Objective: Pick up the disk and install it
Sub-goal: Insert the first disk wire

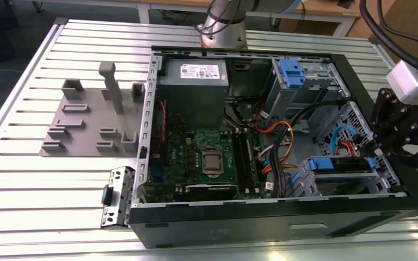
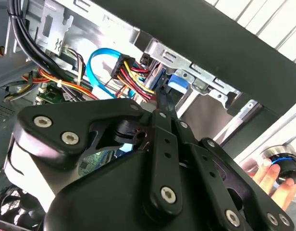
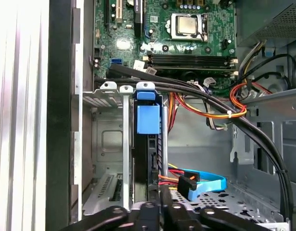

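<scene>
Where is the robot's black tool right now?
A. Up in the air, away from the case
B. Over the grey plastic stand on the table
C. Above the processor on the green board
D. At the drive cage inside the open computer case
D: in the exterior view the tool sits at the drive cage with blue rails, at the open computer case's right side.

The computer case [image 1: 282, 217] lies open on the slatted table [image 1: 35, 190]. Inside, the power supply [image 1: 192, 81] sits at the far side, the motherboard [image 1: 202, 157] nearer, below it. The drive cage [image 1: 339, 179] occupies the near corner at the exterior view's right, with the disk [image 1: 343, 165] seated in it. The gripper [image 1: 380, 148] hangs just beside the cage. A fixture plate [image 1: 85, 125] lies on the table at the exterior view's left of the case.
</scene>
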